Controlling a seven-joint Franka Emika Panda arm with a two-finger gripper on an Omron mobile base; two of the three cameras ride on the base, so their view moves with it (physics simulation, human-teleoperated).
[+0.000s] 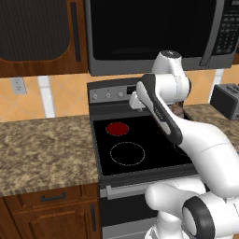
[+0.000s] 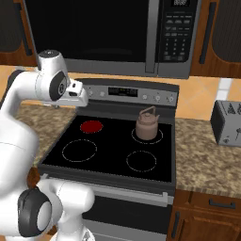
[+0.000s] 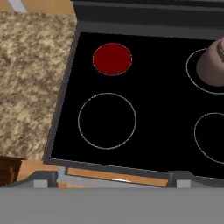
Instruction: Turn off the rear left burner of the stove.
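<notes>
The stove [image 1: 105, 170] [image 2: 113, 157] [image 3: 162, 109] is a black glass-top range with a grey back panel of small knobs [image 1: 108, 94] [image 2: 157, 98]. Its rear left burner [image 1: 117, 129] [image 2: 91, 126] [image 3: 112, 59] glows red. My gripper [image 3: 113, 178] hangs above the cooktop's left half, high over the front edge, where the white hand [image 1: 136, 101] [image 2: 76, 93] shows. In the hand view its fingertips [image 3: 43, 178] stand far apart with nothing between them, so it is open and touches nothing.
A brown kettle [image 2: 147, 126] [image 3: 213, 63] sits on the rear right ring. The larger front left ring [image 1: 127, 153] is dark. A black microwave [image 1: 149, 32] [image 2: 108, 33] hangs right above the stove. A toaster [image 1: 226, 100] [image 2: 228, 122] stands on the right counter. Granite counter [image 1: 42, 149] lies to the left.
</notes>
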